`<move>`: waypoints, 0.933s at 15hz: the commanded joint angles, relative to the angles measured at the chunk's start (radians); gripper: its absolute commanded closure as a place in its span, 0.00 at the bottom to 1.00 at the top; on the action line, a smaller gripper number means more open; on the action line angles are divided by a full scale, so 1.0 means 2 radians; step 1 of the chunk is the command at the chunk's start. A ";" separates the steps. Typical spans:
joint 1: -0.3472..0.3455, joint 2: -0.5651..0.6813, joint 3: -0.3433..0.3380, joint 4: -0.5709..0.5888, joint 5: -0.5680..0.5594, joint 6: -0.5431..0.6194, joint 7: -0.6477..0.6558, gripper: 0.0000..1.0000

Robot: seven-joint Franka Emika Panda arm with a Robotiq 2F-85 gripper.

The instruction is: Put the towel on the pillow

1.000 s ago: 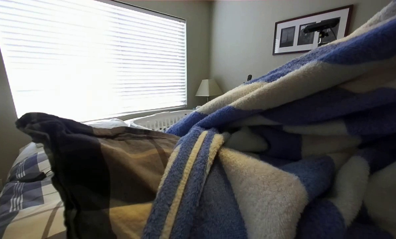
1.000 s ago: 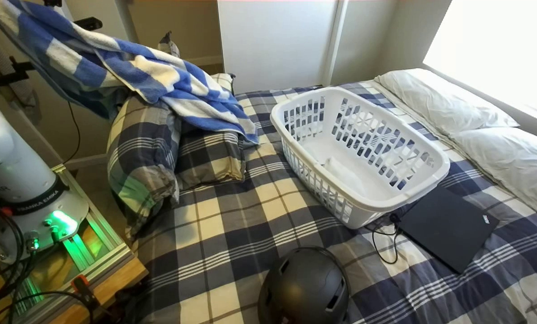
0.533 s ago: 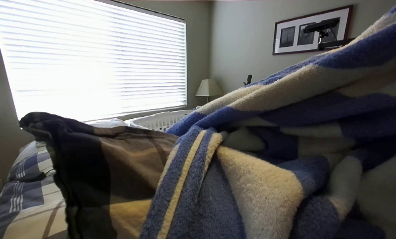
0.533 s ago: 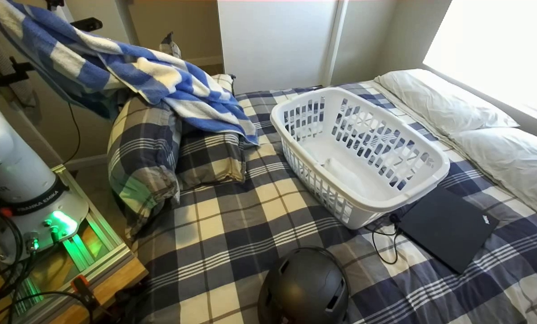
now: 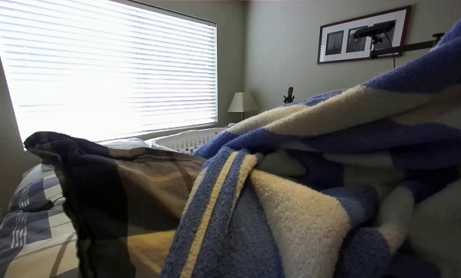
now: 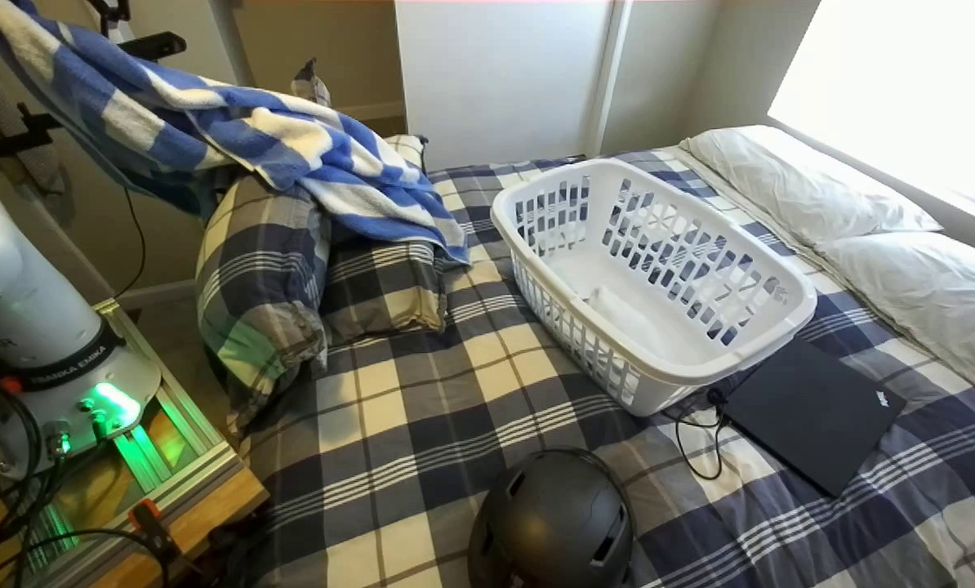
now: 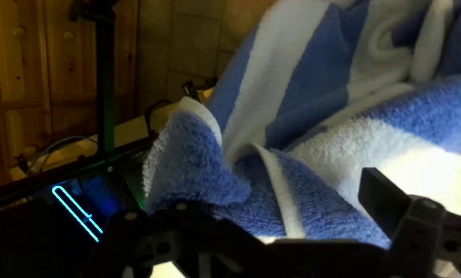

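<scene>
In an exterior view, the towel point(image 6: 242, 131) climbs from the centre-left to the upper left corner of the frame. Its lower part lies over 2 plaid pillows point(image 6: 263, 261), which I take to be the goal; its upper part is raised clear of them. A black bar point(image 6: 6, 149) stands near the raised part, at the left edge; whether they touch I cannot tell. The raised end likely wants bringing right and down in this frame, so that it settles on the pillows and does not slide off past their left side.

In an exterior view, the towel point(image 5: 307, 200) fills the right of the frame and covers part of a pillow point(image 5: 149, 185). Its folds look soft and loose, so a slow lowering should let them pile up.

In the wrist view, the gripper point(image 7: 292, 210) is spread wide at the bottom of the frame, with towel showing between its 2 fingers point(image 7: 383, 202) and no pinch to be seen; whether a fold is snagged I cannot tell. For a clean release, back it out slowly, spread and untwisted.
</scene>
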 commanded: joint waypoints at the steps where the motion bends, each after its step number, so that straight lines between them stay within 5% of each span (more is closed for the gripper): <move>1: -0.026 -0.021 -0.014 -0.020 -0.099 -0.017 -0.004 0.00; 7: -0.061 -0.033 -0.044 -0.049 -0.282 0.014 -0.003 0.00; 14: -0.098 -0.004 -0.070 -0.061 -0.368 0.144 0.079 0.00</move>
